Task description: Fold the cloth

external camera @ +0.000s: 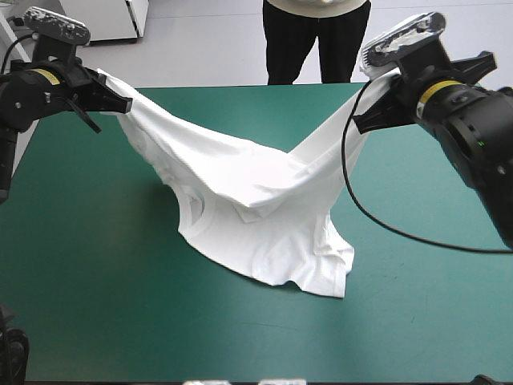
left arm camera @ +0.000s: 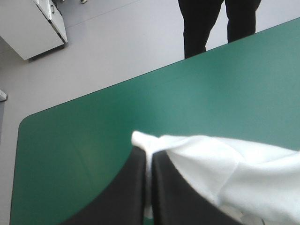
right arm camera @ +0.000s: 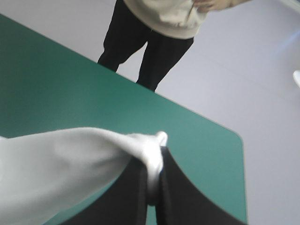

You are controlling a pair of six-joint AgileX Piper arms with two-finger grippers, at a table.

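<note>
The white T-shirt (external camera: 256, 208) hangs stretched between both raised arms, sagging in the middle, its lower part resting crumpled on the teal-green table (external camera: 96, 273). My left gripper (external camera: 120, 103) is shut on the T-shirt at its far left end, above the table's far left corner. My right gripper (external camera: 365, 122) is shut on the T-shirt at the far right end. In the left wrist view the cloth (left arm camera: 225, 168) bunches out between my shut fingers (left arm camera: 148, 161). In the right wrist view the cloth (right arm camera: 70, 164) drapes off beside my shut fingers (right arm camera: 157, 166).
The table's far edge (external camera: 240, 86) runs just behind the held shirt; its far corners show in both wrist views. Bare teal-green cover lies in front of the shirt and on both sides.
</note>
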